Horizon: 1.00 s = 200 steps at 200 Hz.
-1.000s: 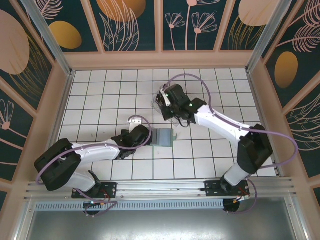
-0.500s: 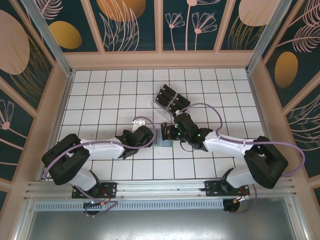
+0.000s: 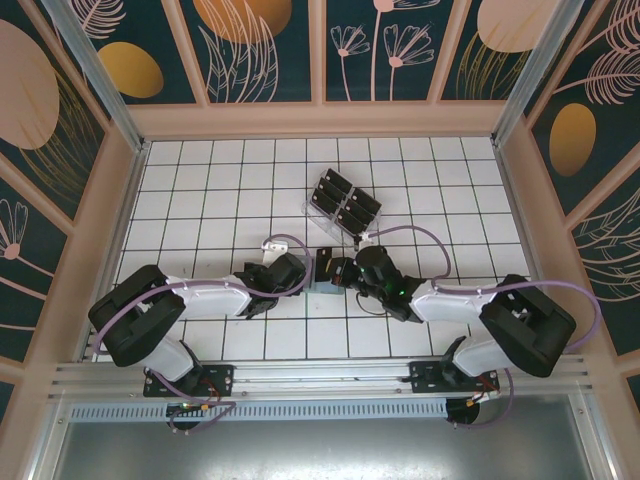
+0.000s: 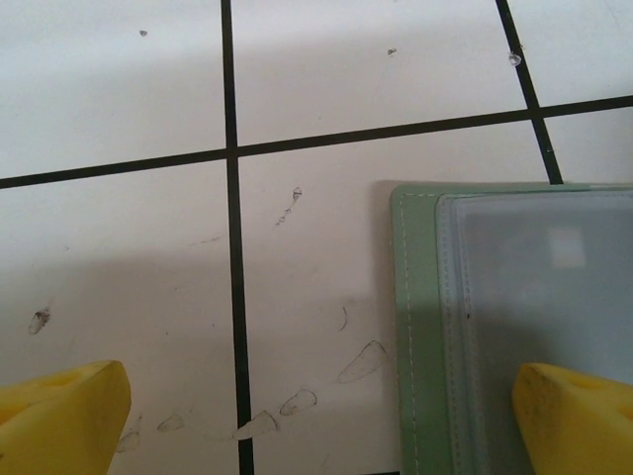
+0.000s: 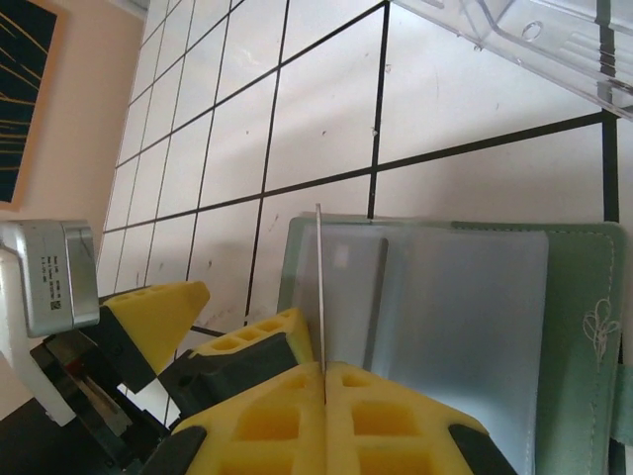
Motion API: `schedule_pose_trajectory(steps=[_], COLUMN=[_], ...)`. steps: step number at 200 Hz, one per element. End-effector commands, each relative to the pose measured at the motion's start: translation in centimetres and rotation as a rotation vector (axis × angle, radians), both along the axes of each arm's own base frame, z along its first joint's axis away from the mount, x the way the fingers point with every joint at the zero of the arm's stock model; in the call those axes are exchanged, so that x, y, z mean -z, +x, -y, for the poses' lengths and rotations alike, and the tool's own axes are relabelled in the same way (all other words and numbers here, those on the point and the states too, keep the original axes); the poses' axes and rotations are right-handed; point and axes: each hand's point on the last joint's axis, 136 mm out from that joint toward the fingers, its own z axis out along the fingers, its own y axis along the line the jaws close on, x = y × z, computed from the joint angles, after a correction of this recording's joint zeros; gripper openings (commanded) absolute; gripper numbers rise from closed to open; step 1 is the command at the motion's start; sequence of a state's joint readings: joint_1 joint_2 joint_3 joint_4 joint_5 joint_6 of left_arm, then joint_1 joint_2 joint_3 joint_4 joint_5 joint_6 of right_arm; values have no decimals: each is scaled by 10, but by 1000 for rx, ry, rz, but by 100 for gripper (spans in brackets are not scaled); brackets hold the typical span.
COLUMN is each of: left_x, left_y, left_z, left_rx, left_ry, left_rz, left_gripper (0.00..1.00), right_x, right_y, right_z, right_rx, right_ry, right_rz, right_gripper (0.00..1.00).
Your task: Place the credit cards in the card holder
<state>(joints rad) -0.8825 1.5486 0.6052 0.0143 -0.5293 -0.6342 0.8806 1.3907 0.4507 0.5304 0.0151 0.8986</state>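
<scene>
At card holder point(image 5: 465, 327), right hand point(image 5: 323, 368) pinching credit card point(image 5: 319, 287), left hand point(image 4: 316, 416) spread

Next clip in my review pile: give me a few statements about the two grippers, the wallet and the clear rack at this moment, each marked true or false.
1. The right gripper is shut on a thin card, seen edge-on over the card holder. True.
2. The left gripper is shut. False: its jaws stand wide open, with one finger over the card holder's edge.
3. The clear rack holds no cards. False: black cards sit in its slots.
4. The card holder lies open on the tiled table. True.
</scene>
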Motion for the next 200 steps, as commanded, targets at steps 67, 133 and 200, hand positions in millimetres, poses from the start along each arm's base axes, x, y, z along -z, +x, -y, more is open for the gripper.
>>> schedule_pose_trajectory(steps=[67, 133, 200], left_x=[10, 15, 17], left_y=[-8, -13, -17], left_z=[-14, -19, -23], left_rx=[-36, -48, -52], left_ry=[15, 10, 10], left_rz=[-27, -38, -46], left_gripper=[99, 99, 98], right_x=[-1, 10, 23], right_y=[11, 11, 10], right_z=[-7, -4, -10], right_rx=[75, 104, 100], right_ry=[79, 76, 101], right_rz=[83, 93, 67], right_gripper=[0, 0, 0])
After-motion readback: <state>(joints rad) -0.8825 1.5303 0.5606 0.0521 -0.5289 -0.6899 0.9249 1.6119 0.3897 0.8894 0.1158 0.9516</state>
